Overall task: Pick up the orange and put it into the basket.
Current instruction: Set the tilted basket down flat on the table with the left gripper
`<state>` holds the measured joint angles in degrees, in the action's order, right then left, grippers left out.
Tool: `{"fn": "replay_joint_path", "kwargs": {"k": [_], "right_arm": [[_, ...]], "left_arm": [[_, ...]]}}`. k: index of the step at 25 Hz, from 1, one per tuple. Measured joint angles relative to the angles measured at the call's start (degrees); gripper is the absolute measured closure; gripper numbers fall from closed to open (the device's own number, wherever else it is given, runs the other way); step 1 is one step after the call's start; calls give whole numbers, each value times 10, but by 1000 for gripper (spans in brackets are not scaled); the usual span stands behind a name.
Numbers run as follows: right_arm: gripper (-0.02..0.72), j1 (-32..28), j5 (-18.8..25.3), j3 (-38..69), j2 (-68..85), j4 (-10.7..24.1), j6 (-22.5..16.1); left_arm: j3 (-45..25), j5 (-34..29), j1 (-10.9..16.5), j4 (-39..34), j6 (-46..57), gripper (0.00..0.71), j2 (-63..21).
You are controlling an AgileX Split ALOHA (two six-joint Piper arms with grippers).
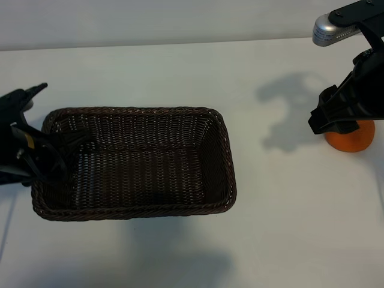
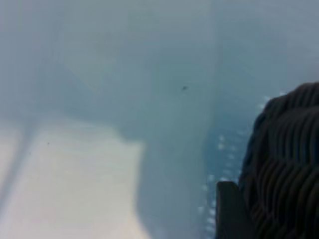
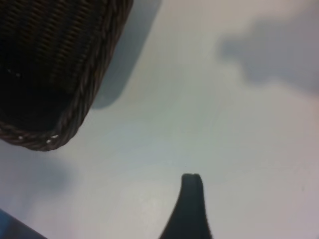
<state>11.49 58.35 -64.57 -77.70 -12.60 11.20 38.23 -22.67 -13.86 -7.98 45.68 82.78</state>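
Observation:
The dark brown woven basket [image 1: 135,211] sits left of the table's middle, with nothing in it. The orange [image 1: 354,140] rests on the table at the far right, its top hidden under my right gripper [image 1: 337,122]. That gripper hangs well above the fruit and is open with nothing held. In the right wrist view one black fingertip [image 3: 192,199] shows over bare table, the basket's corner [image 3: 75,114] lies farther off, and the orange is out of sight. My left gripper [image 1: 33,144] sits at the basket's left end, against its rim. Dark wicker [image 2: 289,159] fills one side of the left wrist view.
The white table [image 1: 276,228] stretches between the basket and the orange. The right arm casts a shadow [image 1: 291,111] on the table left of the fruit. A pale wall [image 1: 180,18] rises behind the table's far edge.

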Motion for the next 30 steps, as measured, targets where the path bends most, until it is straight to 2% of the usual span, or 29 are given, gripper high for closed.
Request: {"fn": "replay_joint_path", "kwargs": {"k": [9, 22, 24, 27, 30], "right_arm": [[110, 0, 2, 0, 0, 0, 0], [110, 0, 2, 0, 0, 0, 0], [110, 0, 2, 0, 0, 0, 0], [110, 0, 2, 0, 0, 0, 0], [110, 0, 2, 0, 0, 0, 0]], "left_arm": [[56, -28, 0, 92, -118, 316, -16], [59, 1, 2, 248, -263, 316, -16], [59, 4, 14, 290, -302, 316, -16], [59, 2, 47, 373, -389, 316, -16], [59, -7, 83, 487, -508, 316, -20]]}}
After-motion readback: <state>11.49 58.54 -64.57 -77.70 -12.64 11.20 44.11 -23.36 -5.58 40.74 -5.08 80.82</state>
